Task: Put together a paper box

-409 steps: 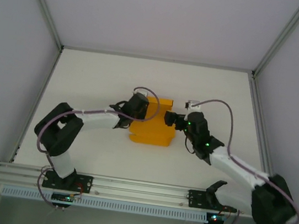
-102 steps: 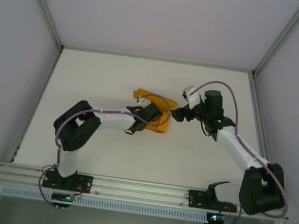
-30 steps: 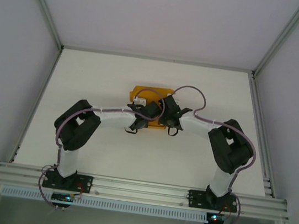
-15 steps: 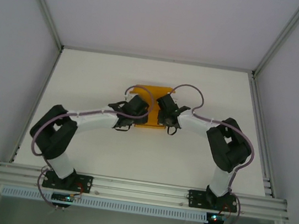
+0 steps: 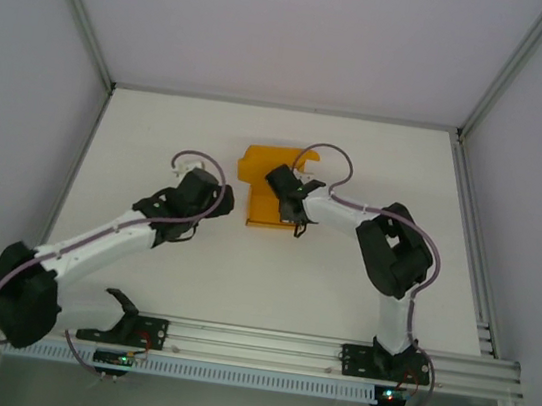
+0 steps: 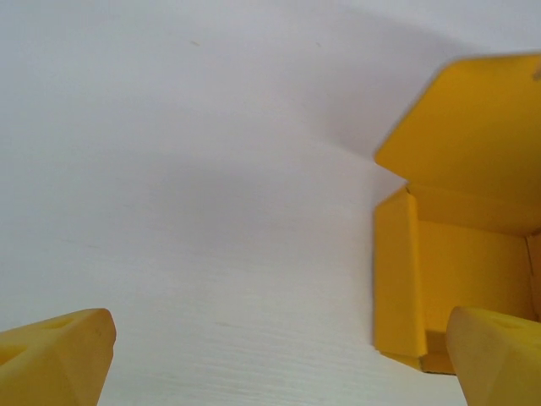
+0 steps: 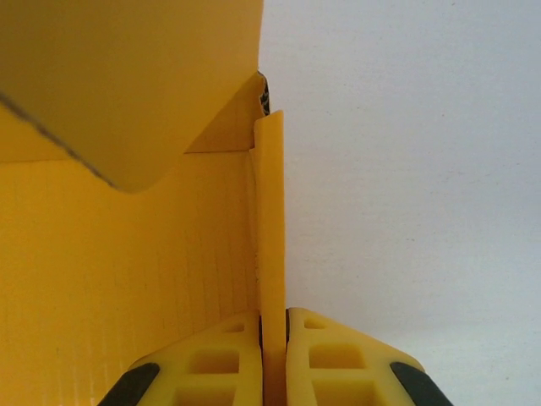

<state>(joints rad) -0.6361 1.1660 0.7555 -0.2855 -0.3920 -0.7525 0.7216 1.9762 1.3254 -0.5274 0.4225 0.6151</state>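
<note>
Currently: I have the box (image 5: 255, 186) resting on the table (image 5: 159, 137) near its middle, partly formed, with one flap (image 6: 473, 135) standing open.
Right pincer (image 7: 273, 342): closed down on the box's thin side wall (image 7: 270, 220), one pad flat on each face of it.
Left pincer (image 6: 279, 364): wide open, holding nothing, off to the left of the box and apart from it.
Step in hand: by my reading, the right steadies the box so the left can fold the open flap.
How I'd do it well: grip the wall firmly but without dragging, since thin card creases. Bring the left in low and square to the flap, and push near its fold line, not its tip.
Risk: a crooked push could skid the box or buckle the wall I'm pinching.
Progress: the walls look raised, and the closing flap is not yet tucked, as far as I can judge.
</note>
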